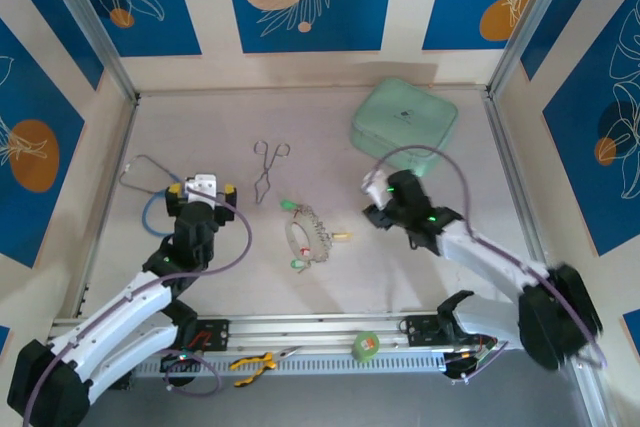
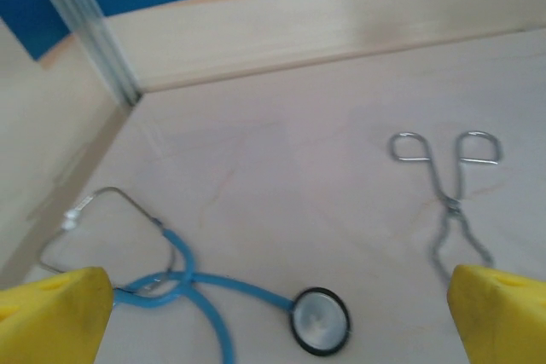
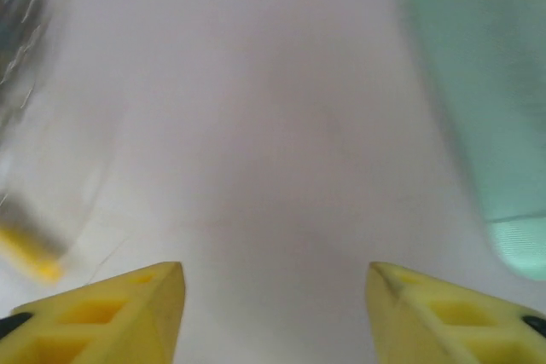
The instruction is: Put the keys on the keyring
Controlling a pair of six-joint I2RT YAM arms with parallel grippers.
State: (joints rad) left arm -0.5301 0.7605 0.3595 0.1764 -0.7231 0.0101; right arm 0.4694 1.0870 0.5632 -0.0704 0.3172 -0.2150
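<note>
The left gripper (image 2: 277,317) hangs spread wide near a blue-tubed stethoscope (image 2: 189,277), the right gripper (image 3: 277,304) spread and empty just right of the thin silvery metal keyring (image 1: 307,234) and small coloured-headed keys (image 1: 341,237).

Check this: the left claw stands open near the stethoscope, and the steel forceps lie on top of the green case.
One thing is wrong: the forceps lie on the bare table, apart from the green case, as the top external view shows. The left claw does stand open near the stethoscope.
</note>
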